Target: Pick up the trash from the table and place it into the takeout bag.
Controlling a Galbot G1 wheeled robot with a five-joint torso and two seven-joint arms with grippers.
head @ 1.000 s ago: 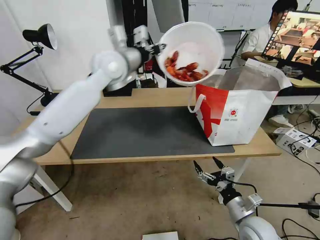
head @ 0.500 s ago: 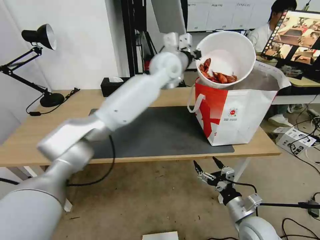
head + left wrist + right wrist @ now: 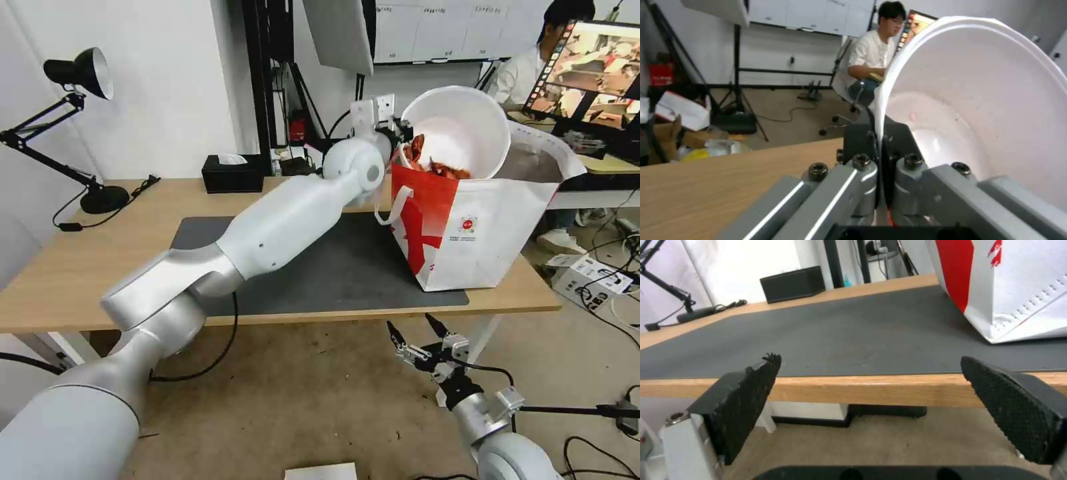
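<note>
- My left gripper (image 3: 400, 127) is stretched far over the table (image 3: 60, 267) and pinches the rim of the white bowl (image 3: 460, 127); in the left wrist view I see its fingers (image 3: 867, 173) pressed together on the thin rim of the bowl (image 3: 987, 110).
- The bowl is tilted, its opening turned toward me, and it sits in the open mouth of the takeout bag (image 3: 480, 233), with its lower part behind the red panel.
- Red crayfish shells (image 3: 427, 160) lie in the low side of the bowl, just above the bag edge.
- The takeout bag stands upright at the right end of the dark mat (image 3: 320, 267).
- My right gripper (image 3: 417, 337) hangs low in front of the table edge, its fingers (image 3: 746, 400) spread wide apart and holding nothing.
- A black tissue box (image 3: 233, 175) stands at the far side of the table.
</note>
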